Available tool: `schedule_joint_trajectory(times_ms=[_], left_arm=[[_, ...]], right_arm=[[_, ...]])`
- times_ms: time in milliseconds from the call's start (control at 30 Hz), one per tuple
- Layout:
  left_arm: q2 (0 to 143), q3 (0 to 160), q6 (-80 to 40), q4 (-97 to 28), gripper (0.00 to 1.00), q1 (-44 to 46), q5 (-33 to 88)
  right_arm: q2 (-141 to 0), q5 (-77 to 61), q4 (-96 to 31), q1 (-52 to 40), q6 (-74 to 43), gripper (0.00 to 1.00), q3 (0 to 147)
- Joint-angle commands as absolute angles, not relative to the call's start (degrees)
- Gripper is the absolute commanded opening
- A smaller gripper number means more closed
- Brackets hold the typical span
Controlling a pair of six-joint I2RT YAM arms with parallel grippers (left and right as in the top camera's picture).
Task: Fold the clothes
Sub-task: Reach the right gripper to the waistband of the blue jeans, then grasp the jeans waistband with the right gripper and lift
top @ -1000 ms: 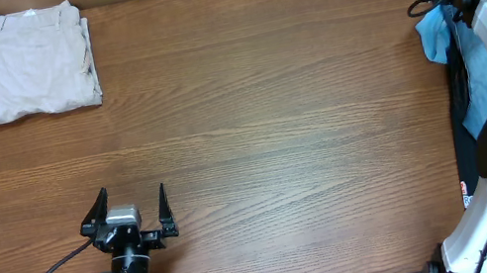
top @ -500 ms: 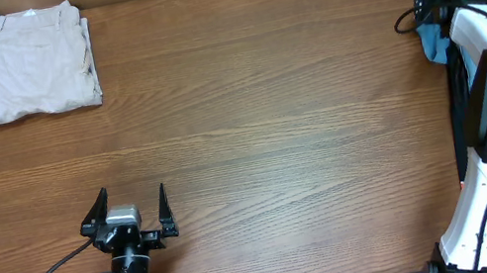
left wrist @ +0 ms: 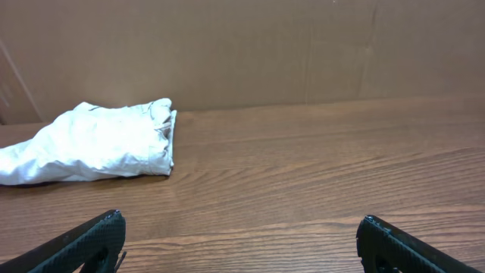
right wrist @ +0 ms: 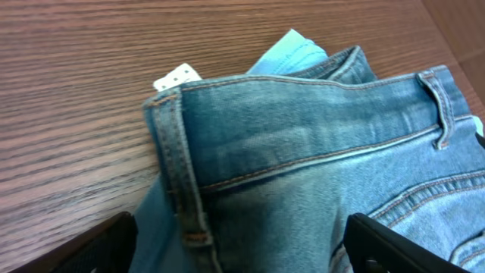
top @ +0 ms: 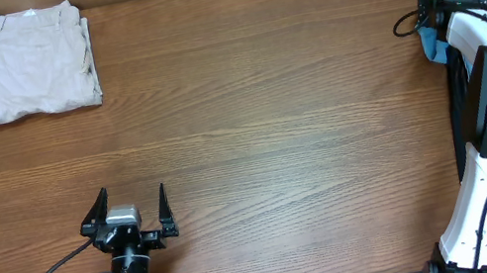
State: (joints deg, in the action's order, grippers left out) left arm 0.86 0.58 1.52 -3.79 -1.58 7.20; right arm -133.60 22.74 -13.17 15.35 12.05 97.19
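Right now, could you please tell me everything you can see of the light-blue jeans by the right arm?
The jeans are light-blue denim with paler faded streaks and tan stitching. The waistband lies bunched at the table's right edge, a belt loop showing at one end. A small white tag and a paler blue cloth peek out behind it. The right gripper hangs over the waistband, jaws open to either side; contact cannot be told.

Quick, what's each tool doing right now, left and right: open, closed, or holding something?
Left tool: open, holding nothing.
Right tool: open, over the waistband of the jeans, not closed on it.
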Motion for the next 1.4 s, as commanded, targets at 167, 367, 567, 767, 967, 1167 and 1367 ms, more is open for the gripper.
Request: schedule_joint_trajectory(times_ms=[167, 367, 567, 767, 967, 1167, 1367], left_arm=[[0.25, 0.27, 2.22, -3.79, 1.00, -2.00, 6.68], [0.25, 0.27, 2.22, -3.79, 1.00, -2.00, 6.68], [0.25, 0.27, 2.22, -3.79, 1.00, -2.00, 6.68], [0.25, 0.27, 2.22, -3.81, 1.00, -2.00, 6.68], [0.25, 0.27, 2.22, -3.79, 1.00, -2.00, 6.68], [0.25, 0.27, 2.22, -3.79, 1.00, -2.00, 6.68], [0.25, 0.27, 2.22, -3.79, 1.00, -2.00, 6.68]], right_arm=[[-134.72, 23.53, -12.47, 16.34, 11.03, 0.87, 98.65], [-134.72, 23.51, -12.84, 17.61, 10.26, 0.68, 98.65], [-134.74, 22.85, -13.56, 18.09, 10.28, 0.77, 98.65], [-134.74, 22.24, -13.69, 18.09, 10.26, 0.48, 98.65], [-134.72, 24.80, -13.78, 18.09, 6.50, 0.04, 98.96], [-134.04, 26.11, -18.13, 18.06, -0.01, 0.04, 103.22], [-131.41, 25.54, -22.92, 17.98, -2.26, 0.04, 107.92]])
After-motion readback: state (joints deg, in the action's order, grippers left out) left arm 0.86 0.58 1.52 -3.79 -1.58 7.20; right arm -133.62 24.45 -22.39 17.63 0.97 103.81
